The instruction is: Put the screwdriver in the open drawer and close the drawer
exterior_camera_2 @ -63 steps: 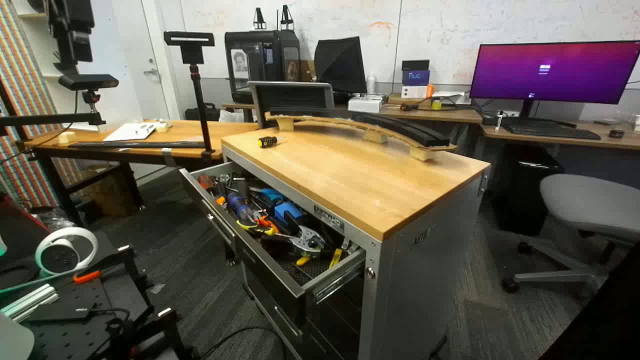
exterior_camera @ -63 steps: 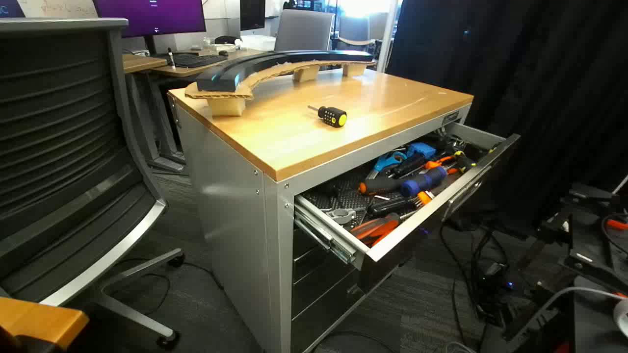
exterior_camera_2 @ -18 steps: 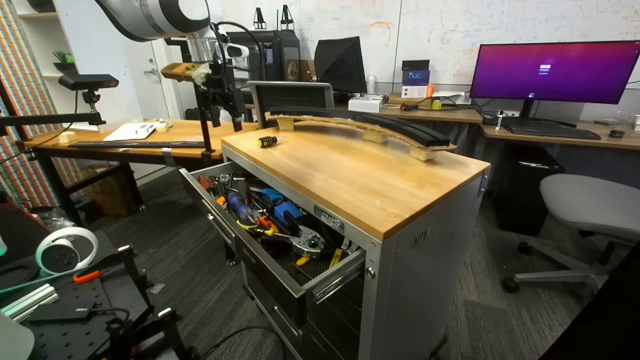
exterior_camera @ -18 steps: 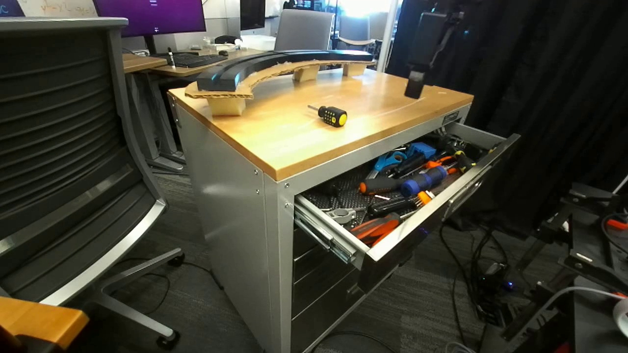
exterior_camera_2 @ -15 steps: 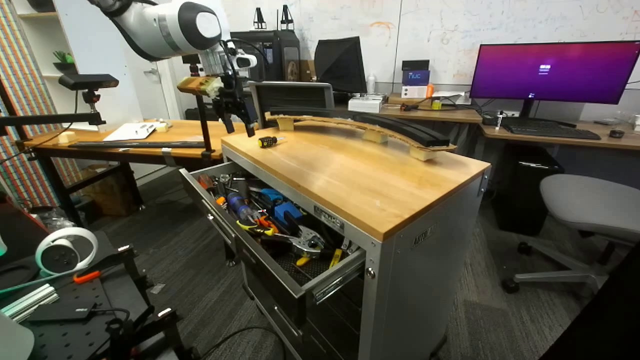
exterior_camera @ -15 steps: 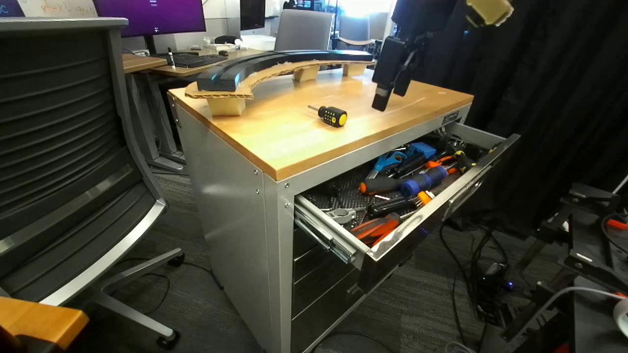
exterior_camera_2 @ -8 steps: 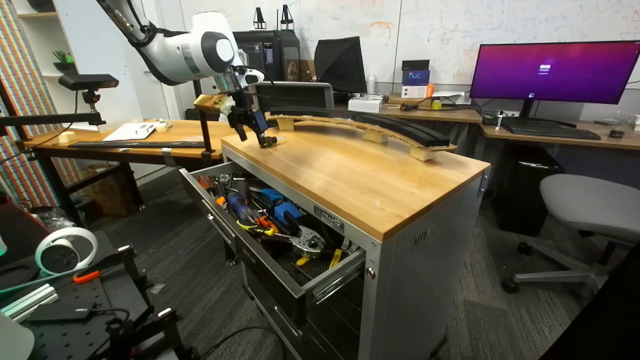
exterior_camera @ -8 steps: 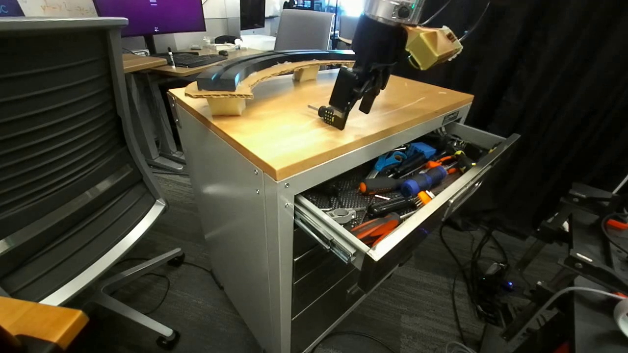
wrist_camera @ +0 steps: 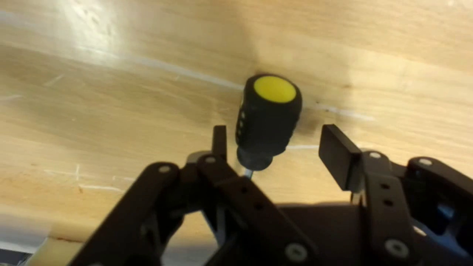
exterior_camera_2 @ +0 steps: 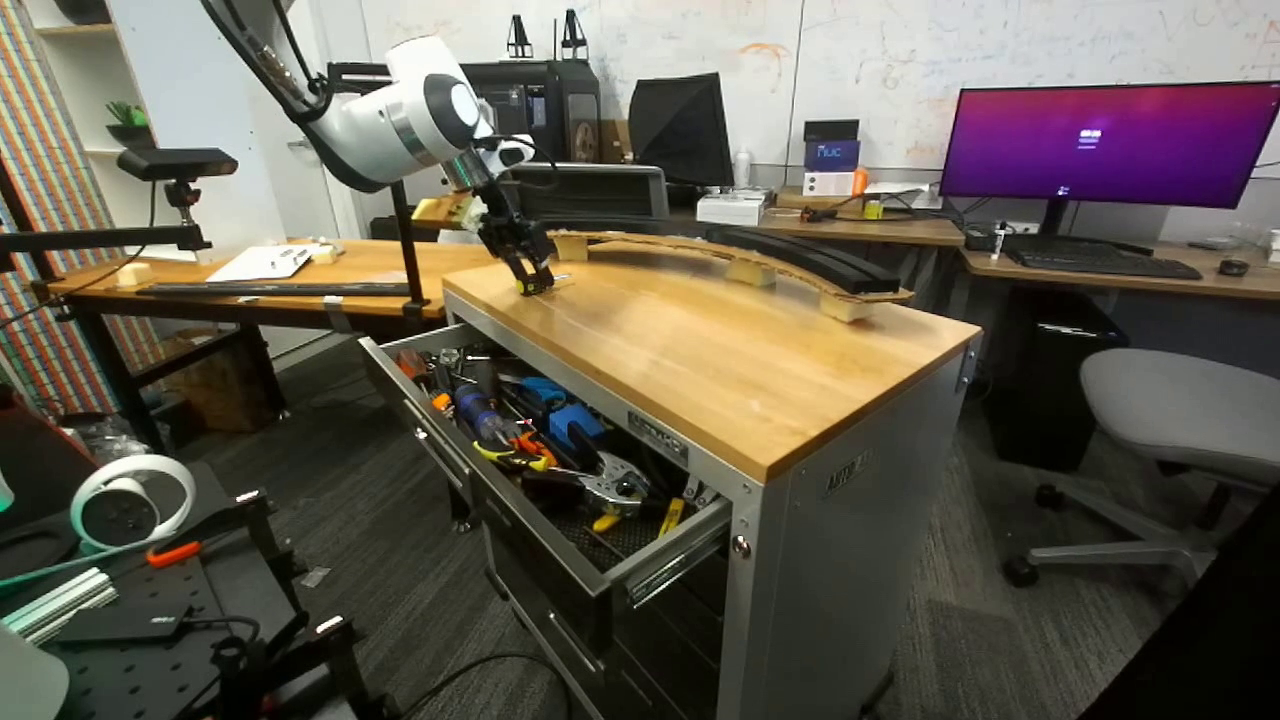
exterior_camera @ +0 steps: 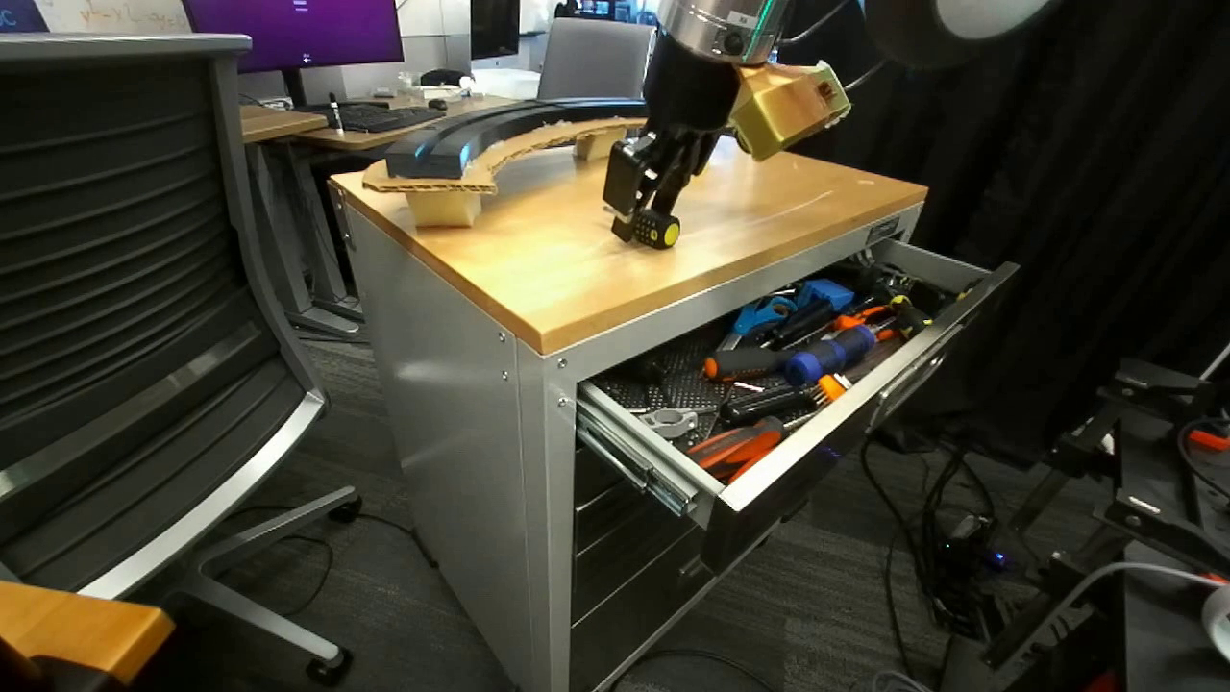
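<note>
Most likely time to grasp, with the black, jointed, two-fingered hand (wrist_camera: pixel 278 148) set wide astride the stubby, black-handled, yellow-capped screwdriver (wrist_camera: pixel 268 125), holding nothing. Find that tool lying on the pale wooden counter (exterior_camera: pixel 538 279), in the wrist view with cap toward twelve o'clock and metal shaft between six and seven. Note the uneven gaps there, small to the flat, dark pad (wrist_camera: pixel 220 142) at eight o'clock from the handle, larger to the matching dark pad (wrist_camera: pixel 338 159) at four. Before squeezing, ease toward eight o'clock to even out both gaps; otherwise expect a drag of the handle toward four. Aim for the thick part of the grip rather than the narrow neck, so try a small shift toward twelve as well. The pads are within a few centimetres of the wood, so settle gently, low along the flanks, without scraping. Squeeze slowly, wary of a roll or twist from so rounded a grip, and check for a firm hold before rising. Lift straight up, minding the long, black, curved strip (exterior_camera: pixel 509 130) at ten o'clock from the hand in an exterior view. Leave for afterwards the carry between four and five o'clock in that view, to the wide, shallow, grey metal drawer (exterior_camera: pixel 798 448), pulled out with blue, orange and black tools (exterior_camera: pixel 831 356) inside, and the final push home.
</note>
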`<action>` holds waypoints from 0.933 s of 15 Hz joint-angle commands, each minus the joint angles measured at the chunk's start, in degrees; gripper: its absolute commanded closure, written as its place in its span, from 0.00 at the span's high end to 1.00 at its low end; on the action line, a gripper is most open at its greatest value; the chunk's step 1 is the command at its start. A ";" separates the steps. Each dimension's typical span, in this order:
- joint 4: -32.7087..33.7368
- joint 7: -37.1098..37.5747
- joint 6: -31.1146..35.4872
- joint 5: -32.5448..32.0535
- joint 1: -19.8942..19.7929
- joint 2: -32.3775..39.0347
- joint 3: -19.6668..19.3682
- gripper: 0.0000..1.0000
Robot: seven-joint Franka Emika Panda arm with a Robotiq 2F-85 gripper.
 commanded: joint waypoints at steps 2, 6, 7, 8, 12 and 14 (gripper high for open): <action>2.04 4.79 -0.24 -6.28 2.06 0.96 -3.70 0.28; -2.31 -6.38 -5.14 0.53 -2.32 -3.29 1.95 0.10; -4.85 -12.16 -5.87 4.66 -4.89 -5.74 5.45 0.10; -6.00 -16.01 -6.36 7.55 -5.91 -7.12 6.89 0.10; -10.97 -33.40 -15.83 19.85 -9.71 -14.66 12.95 0.10; -11.44 -39.75 -22.46 23.15 -10.06 -16.97 14.52 0.10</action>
